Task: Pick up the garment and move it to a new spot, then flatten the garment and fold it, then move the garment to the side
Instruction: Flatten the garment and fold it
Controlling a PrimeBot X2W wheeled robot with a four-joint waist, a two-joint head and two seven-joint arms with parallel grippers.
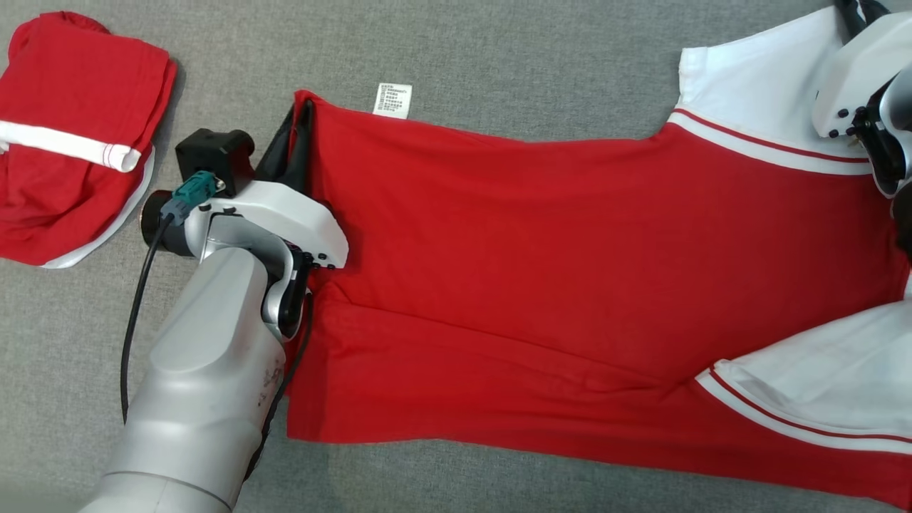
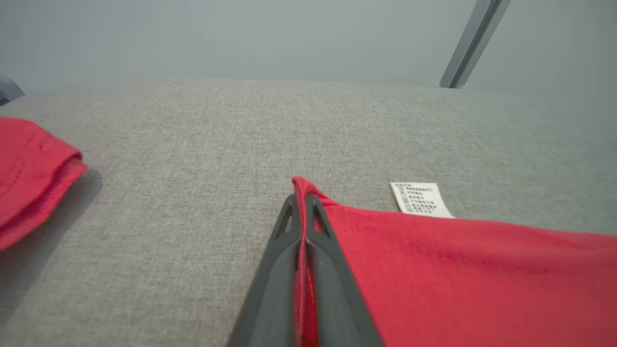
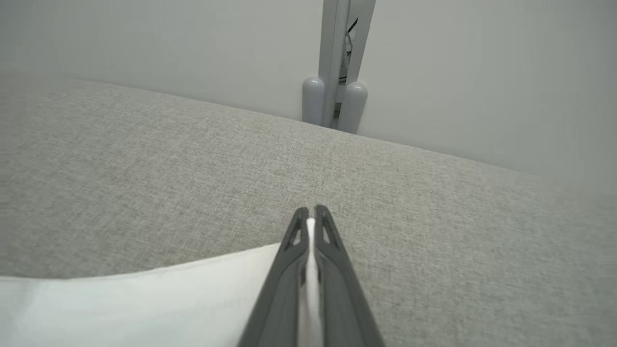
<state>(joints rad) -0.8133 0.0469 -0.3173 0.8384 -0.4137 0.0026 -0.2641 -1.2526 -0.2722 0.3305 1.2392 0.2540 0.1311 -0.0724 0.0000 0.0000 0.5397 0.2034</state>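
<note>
Grips the red garment [image 1: 541,271] at both ends. Clamps the hem corner at about ten o'clock in the head view with the left gripper [image 2: 300,200], jaws pressed together on a sliver of red cloth, low over the grey padded surface [image 1: 499,43]. Pinches the edge of the white sleeve [image 1: 755,85] at about two o'clock with the right gripper [image 3: 311,212], fingers likewise closed on a thin white fold.

Holds the cloth drawn out lengthwise between the two grips, from ten o'clock across to two. Shows a white care label [image 1: 393,100] poking past the far edge at eleven o'clock, just beside the left grip.

Appears past the pick-up and the move to a new spot: lies open on the surface, mostly smooth. Carries one long crease running toward four o'clock, and the near sleeve at five o'clock is not fully spread. Reads as late flattening or the start of the first fold; cannot tell which. Leaves the folding itself and the final shift to the side to do.

Sits well apart from a second, already folded red-and-white garment [image 1: 71,135] at nine to ten o'clock.
</note>
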